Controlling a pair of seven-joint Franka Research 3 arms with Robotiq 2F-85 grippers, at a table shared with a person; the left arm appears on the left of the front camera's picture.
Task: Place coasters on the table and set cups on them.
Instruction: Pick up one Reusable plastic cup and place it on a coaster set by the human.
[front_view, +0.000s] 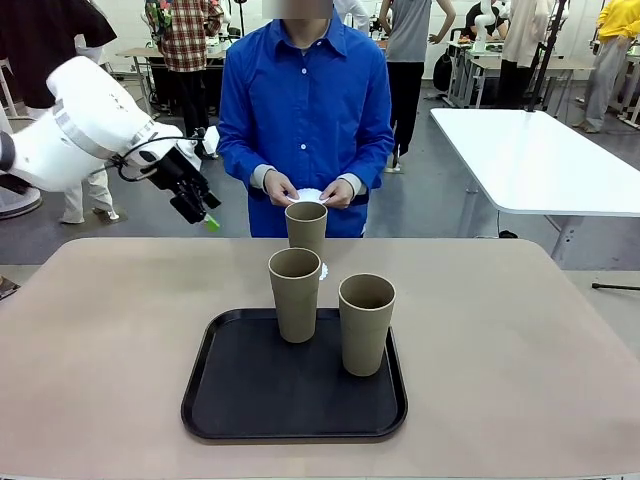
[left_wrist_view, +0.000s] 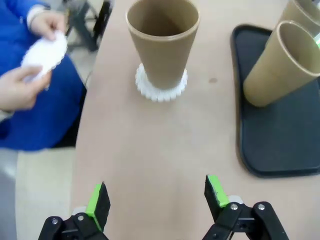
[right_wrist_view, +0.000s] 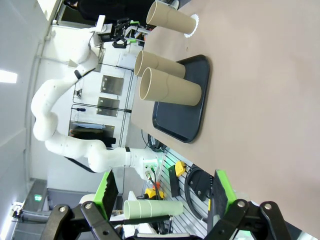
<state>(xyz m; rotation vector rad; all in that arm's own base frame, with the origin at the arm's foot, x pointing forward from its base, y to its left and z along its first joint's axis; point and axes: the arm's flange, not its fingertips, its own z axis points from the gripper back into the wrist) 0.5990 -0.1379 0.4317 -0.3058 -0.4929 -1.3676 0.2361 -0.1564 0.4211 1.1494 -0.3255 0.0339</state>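
One tan cup stands on a white scalloped coaster on the beige table, just beyond the black tray. On the tray stand two more cups. The person in blue holds another coaster in both hands at the far edge. My left gripper hovers open above the table's far left. In its wrist view this gripper is open and empty, short of the cup on its coaster; the held coaster is at left. My right gripper is open and empty, far from the cups.
A white table stands at the back right, and people stand farther off in the room. Bare tabletop lies left and right of the tray. The person's hands are close to the far cup.
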